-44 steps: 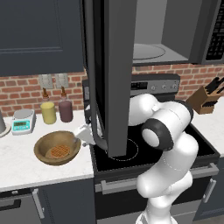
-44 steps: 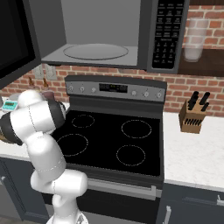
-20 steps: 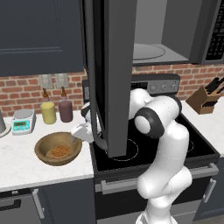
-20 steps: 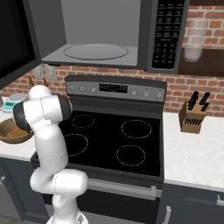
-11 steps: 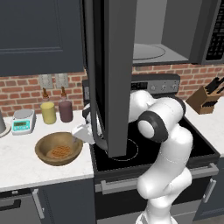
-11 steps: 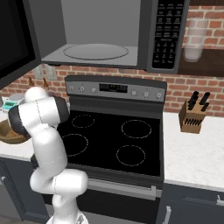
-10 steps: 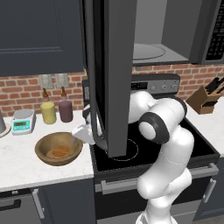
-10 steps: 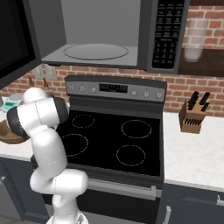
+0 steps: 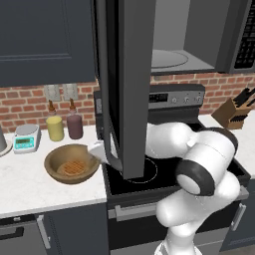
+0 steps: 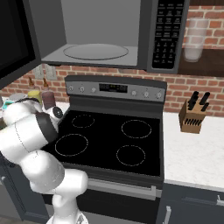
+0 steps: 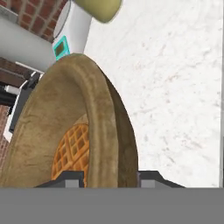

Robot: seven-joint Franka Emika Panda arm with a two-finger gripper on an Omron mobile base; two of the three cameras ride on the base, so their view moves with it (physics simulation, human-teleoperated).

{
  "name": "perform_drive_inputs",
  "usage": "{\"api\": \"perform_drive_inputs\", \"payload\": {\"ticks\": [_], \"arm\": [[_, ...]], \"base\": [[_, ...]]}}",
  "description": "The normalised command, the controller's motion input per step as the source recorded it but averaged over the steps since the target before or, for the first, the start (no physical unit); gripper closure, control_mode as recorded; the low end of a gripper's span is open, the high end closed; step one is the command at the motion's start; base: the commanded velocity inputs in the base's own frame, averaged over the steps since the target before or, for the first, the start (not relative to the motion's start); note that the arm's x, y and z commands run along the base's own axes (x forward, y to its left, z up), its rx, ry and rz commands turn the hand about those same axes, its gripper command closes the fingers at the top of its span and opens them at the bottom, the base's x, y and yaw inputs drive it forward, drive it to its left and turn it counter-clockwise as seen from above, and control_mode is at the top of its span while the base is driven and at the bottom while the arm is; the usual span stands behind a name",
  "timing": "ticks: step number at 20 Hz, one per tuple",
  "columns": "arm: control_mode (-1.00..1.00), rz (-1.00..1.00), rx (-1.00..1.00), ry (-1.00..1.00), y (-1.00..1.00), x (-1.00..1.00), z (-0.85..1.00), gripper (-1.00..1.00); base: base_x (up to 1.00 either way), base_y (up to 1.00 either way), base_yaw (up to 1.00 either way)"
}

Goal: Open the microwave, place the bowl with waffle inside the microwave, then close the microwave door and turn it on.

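The wooden bowl (image 9: pixel 71 163) is held just above the white marble counter (image 9: pixel 30 184) left of the black stove (image 10: pixel 109 142), with the waffle (image 9: pixel 73 168) lying inside it. In the hand view the bowl's rim (image 11: pixel 98 118) is seen between the two finger tips, one inside and one outside, so the gripper (image 11: pixel 110 176) is closed around the rim. The microwave door (image 9: pixel 124 84) is swung wide open above the stove, and the glass turntable (image 10: pixel 96 51) is exposed in the pale cavity. A kitchen scale (image 9: pixel 26 137) and two bottles (image 9: pixel 64 124) are stood against the brick wall behind the bowl.
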Motion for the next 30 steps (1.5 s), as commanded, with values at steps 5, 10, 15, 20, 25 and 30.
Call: {"api": "perform_drive_inputs", "payload": {"ticks": [5,10,15,20,25,30], "arm": [[-1.0,-0.12,0.0,0.0,-0.68,-0.05,0.68,1.0],[-1.0,-0.02,0.0,0.0,-0.52,-0.19,0.29,1.0],[-1.0,0.01,0.0,0.0,-0.25,0.0,0.0,1.0],[-1.0,0.0,0.0,0.0,-0.45,-0.02,0.19,1.0],[-1.0,0.0,0.0,0.0,-0.75,-0.11,0.42,1.0],[-1.0,0.0,0.0,-0.03,-0.8,-0.39,0.51,1.0]], "base": [[0.0,0.0,0.0],[0.0,0.0,0.0],[0.0,0.0,0.0],[0.0,0.0,0.0],[0.0,0.0,0.0],[0.0,0.0,0.0]]}}
